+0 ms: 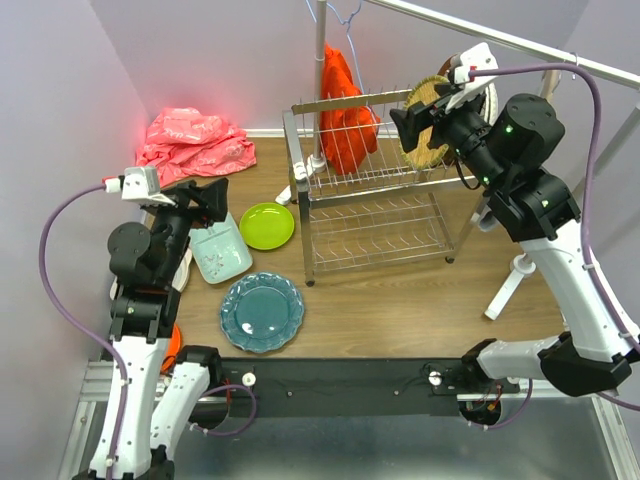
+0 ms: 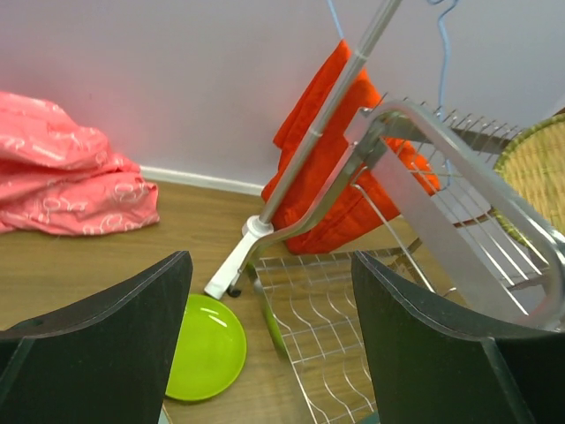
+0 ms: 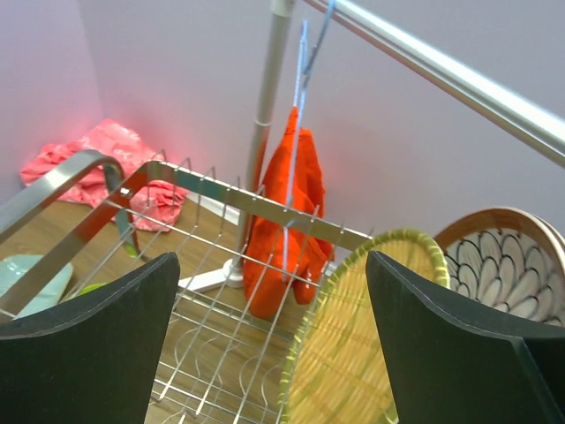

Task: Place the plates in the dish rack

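The woven yellow plate [image 1: 425, 128] stands on edge at the right end of the dish rack's [image 1: 370, 195] upper tier. A white petal-patterned plate [image 3: 503, 265] stands just behind it. A lime green plate [image 1: 266, 226] and a teal scalloped plate [image 1: 262, 312] lie flat left of the rack on the wooden worktop [image 1: 400, 290]. The walls are lilac. The right claw [image 3: 272, 261] hangs over the woven plate with its fingers apart. The left claw [image 2: 269, 261] is left of the rack, also apart and empty.

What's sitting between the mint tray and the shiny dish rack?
The lime green plate lies flat between the mint tray and the dish rack; the top view shows it.
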